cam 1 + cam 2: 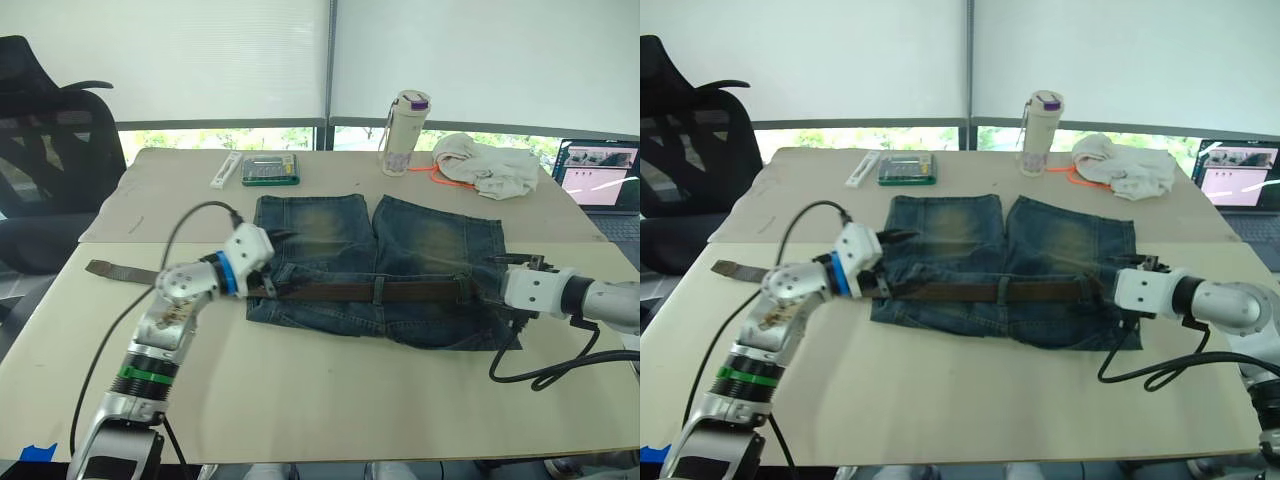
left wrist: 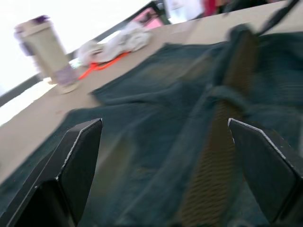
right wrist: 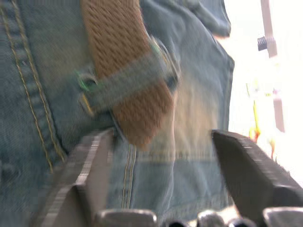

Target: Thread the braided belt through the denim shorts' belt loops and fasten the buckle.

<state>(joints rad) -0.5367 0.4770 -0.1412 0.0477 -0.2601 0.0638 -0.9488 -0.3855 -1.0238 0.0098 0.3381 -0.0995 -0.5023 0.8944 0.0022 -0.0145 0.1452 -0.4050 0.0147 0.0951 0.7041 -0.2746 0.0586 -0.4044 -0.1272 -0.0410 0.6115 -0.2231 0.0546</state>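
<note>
The denim shorts [image 1: 375, 250] lie flat on the table, waistband toward me. The braided belt [image 1: 340, 291] runs along the waistband under a belt loop [image 1: 378, 290]. Its free tail [image 1: 112, 270] trails off to the left on the table. My left gripper [image 1: 283, 268] hovers open at the shorts' left edge, and the left wrist view shows its fingers [image 2: 80, 156] spread over the belt [image 2: 215, 142]. My right gripper [image 3: 161, 137] is open at the right edge, just before the belt's end [image 3: 120, 47], which sits under a belt loop [image 3: 128, 80]. I cannot make out the buckle.
At the far side of the table stand a white bottle [image 1: 404, 120], an off-white cloth bundle [image 1: 487, 165] with an orange cord [image 1: 440, 178], a green box [image 1: 270, 170] and a laptop [image 1: 600, 175]. A black chair [image 1: 50, 150] is at the left. A black cable [image 1: 540, 375] loops by my right arm.
</note>
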